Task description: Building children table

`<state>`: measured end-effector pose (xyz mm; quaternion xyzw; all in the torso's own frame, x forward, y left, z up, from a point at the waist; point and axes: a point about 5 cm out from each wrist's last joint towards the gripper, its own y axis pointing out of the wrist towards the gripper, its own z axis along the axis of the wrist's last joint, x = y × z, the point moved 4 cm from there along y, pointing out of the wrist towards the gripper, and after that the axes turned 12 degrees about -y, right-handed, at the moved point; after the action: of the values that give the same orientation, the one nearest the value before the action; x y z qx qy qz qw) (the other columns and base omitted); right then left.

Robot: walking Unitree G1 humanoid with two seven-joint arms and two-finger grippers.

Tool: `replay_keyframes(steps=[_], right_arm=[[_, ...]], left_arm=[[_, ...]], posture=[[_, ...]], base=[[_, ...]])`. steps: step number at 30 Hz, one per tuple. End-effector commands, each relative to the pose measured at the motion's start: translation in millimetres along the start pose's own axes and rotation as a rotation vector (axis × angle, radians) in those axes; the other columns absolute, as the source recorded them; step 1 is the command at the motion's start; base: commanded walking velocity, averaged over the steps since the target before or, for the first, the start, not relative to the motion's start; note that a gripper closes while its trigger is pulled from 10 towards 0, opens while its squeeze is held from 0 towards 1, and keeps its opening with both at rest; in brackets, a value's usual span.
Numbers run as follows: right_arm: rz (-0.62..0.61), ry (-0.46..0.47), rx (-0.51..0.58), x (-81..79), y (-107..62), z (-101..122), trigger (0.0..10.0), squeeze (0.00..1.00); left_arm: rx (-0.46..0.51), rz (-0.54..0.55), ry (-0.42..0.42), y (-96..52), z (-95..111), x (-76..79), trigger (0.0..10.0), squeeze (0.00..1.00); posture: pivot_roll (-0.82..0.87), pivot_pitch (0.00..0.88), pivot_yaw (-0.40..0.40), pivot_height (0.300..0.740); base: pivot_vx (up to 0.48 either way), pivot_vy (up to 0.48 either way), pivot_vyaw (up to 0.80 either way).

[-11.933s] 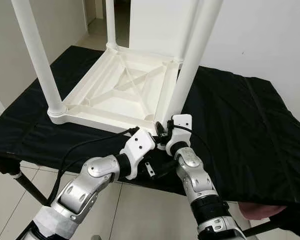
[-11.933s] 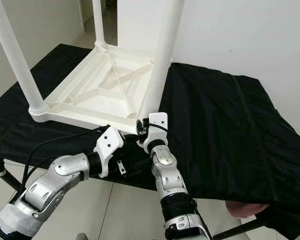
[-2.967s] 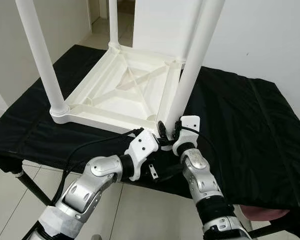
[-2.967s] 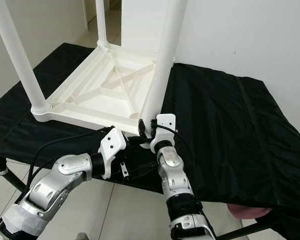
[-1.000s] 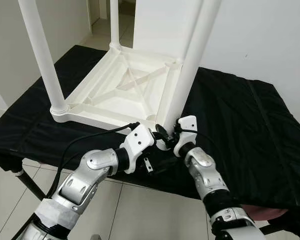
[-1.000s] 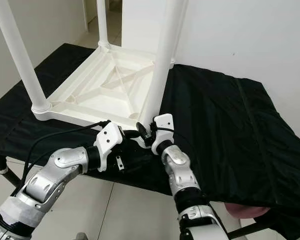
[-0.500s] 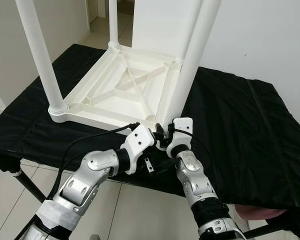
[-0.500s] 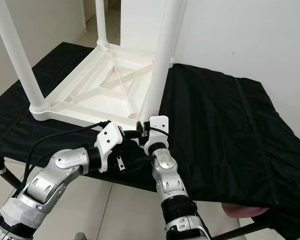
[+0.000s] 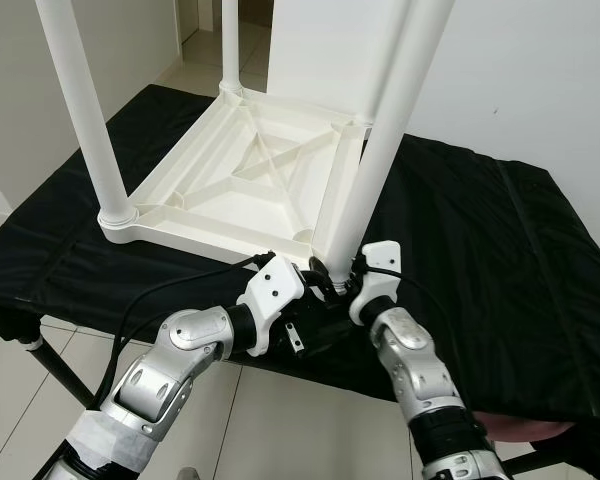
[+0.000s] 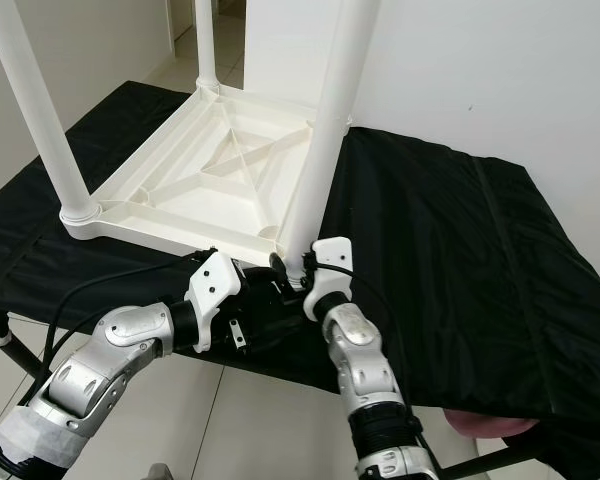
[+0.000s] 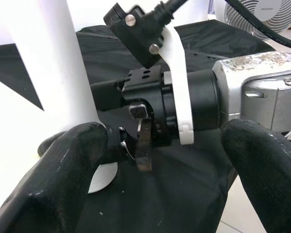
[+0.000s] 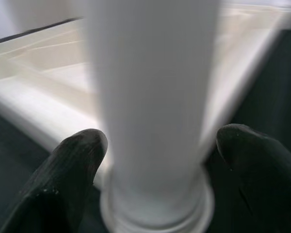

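Observation:
A white children's table (image 9: 250, 180) lies upside down on a black cloth, its legs pointing up. The near right leg (image 9: 380, 130) rises from the near corner. At that leg's base my right gripper (image 9: 338, 272) is open around the leg (image 12: 155, 97), one finger (image 12: 77, 165) on each side just above the collar. From the left, my left gripper (image 9: 312, 278) reaches to the same corner and is open. One of its fingers (image 11: 63, 184) is beside the leg's foot, and the right wrist sits between its fingers.
The black cloth (image 9: 480, 230) covers a work table whose near edge runs just under my grippers. Two more legs (image 9: 80, 110) (image 9: 230, 50) stand at the left and far corners. A white wall is behind, tiled floor below, and a fan (image 11: 262, 14) shows in the left wrist view.
My right forearm has swung out to the right while its gripper stays at the leg's base. The left arm has barely moved.

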<state>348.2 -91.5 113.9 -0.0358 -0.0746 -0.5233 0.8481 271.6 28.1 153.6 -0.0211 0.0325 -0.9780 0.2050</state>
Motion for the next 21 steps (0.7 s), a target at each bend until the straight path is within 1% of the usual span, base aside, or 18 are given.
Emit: replay_keyframes(steps=[1, 2, 3, 4, 6, 8, 9, 10, 11, 12, 13, 15, 17, 19, 20, 21], right_arm=[[0.071, -0.042, 0.019, 18.3, -4.4, 1, 10.0, 0.0], [0.071, -0.042, 0.019, 18.3, -4.4, 1, 10.0, 0.0], [0.091, -0.071, 0.022, 24.8, -3.9, 2, 10.0, 0.0], [0.095, -0.085, 0.022, 27.8, -3.0, 3, 10.0, 0.0], [0.096, -0.093, 0.022, 29.4, -2.8, 3, 10.0, 0.0], [0.135, -0.091, 0.022, 29.9, -0.9, 4, 10.0, 0.0], [0.181, -0.091, 0.028, 27.5, 1.8, 6, 10.0, 0.0], [0.181, -0.091, 0.028, 27.5, 1.8, 6, 10.0, 0.0], [0.273, -0.124, 0.029, 19.2, 12.0, 9, 10.0, 0.0], [0.273, -0.124, 0.029, 19.2, 12.0, 9, 10.0, 0.0], [0.329, -0.151, 0.02, 12.7, 19.6, 9, 10.0, 0.0], [0.338, -0.155, 0.018, 11.6, 20.9, 9, 10.0, 0.0], [0.356, -0.153, 0.015, 4.9, 26.2, 8, 10.0, 0.0], [0.356, -0.153, 0.015, 4.9, 26.2, 8, 10.0, 0.0], [0.367, -0.149, 0.015, -0.4, 30.9, 8, 3.4, 0.0], [0.375, -0.134, 0.017, -5.1, 34.8, 8, 0.0, 0.0]], left_arm=[[0.007, 0.008, 0.007, 0.2, 3, -0.1, 10.0, 0.0], [0.007, 0.008, 0.007, 0.2, 3, -0.1, 10.0, 0.0], [0.008, 0.009, 0.007, 0.2, 3, -0.5, 10.0, 0.0], [0.009, 0.009, 0.007, 0.2, 3, -0.7, 10.0, 0.0], [0.009, 0.009, 0.007, 0.3, 3, -0.7, 10.0, 0.0], [0.009, 0.008, 0.008, 0.4, 4, -0.7, 10.0, 0.0], [0.008, 0.005, 0.009, 0.2, 4, -0.7, 10.0, 0.0], [0.008, 0.005, 0.009, 0.2, 4, -0.7, 10.0, 0.0], [0.004, -0.001, 0.014, 0.0, 5, -1.2, 10.0, 0.0], [0.004, -0.001, 0.014, 0.0, 5, -1.2, 10.0, 0.0], [0.001, -0.004, 0.018, -0.3, 6, -2.0, 10.0, 0.0], [0.001, -0.005, 0.019, -0.3, 6, -2.1, 10.0, 0.0], [0.003, -0.007, 0.019, 0.9, 8, -2.3, 10.0, 0.0], [0.003, -0.007, 0.019, 0.9, 8, -2.3, 10.0, 0.0], [0.006, -0.009, 0.02, 1.8, 9, -2.3, 10.0, 0.0], [0.008, -0.012, 0.022, 2.4, 11, -2.3, 10.0, 0.0]], posture=[[0.01, 0.0, -0.124, 0.74], [0.01, 0.0, -0.124, 0.74], [0.0, 0.0, -0.123, 0.74], [0.0, 0.0, -0.123, 0.74], [0.0, 0.0, -0.123, 0.74], [0.0, 0.0, -0.119, 0.74], [0.0, 0.0, -0.111, 0.74], [0.0, 0.0, -0.111, 0.74], [0.0, 0.0, -0.098, 0.74], [0.0, 0.0, -0.098, 0.74], [0.0, 0.0, -0.098, 0.74], [0.0, 0.0, -0.098, 0.74], [0.0, 0.0, -0.09, 0.74], [0.0, 0.0, -0.09, 0.74], [0.0, 0.0, -0.086, 0.74], [0.0, 0.0, -0.084, 0.74]], base=[[0.0, 0.0, 0.0], [0.0, 0.0, 0.0], [0.0, 0.0, 0.0], [0.0, 0.0, 0.0], [0.0, 0.0, 0.0], [0.0, 0.0, 0.0], [0.0, 0.0, 0.0], [0.0, 0.0, 0.0], [0.0, 0.0, 0.0], [0.0, 0.0, 0.0], [0.0, 0.0, 0.0], [0.0, 0.0, 0.0], [0.0, 0.0, 0.0], [0.0, 0.0, 0.0], [0.0, 0.0, 0.0], [0.0, 0.0, 0.0]])
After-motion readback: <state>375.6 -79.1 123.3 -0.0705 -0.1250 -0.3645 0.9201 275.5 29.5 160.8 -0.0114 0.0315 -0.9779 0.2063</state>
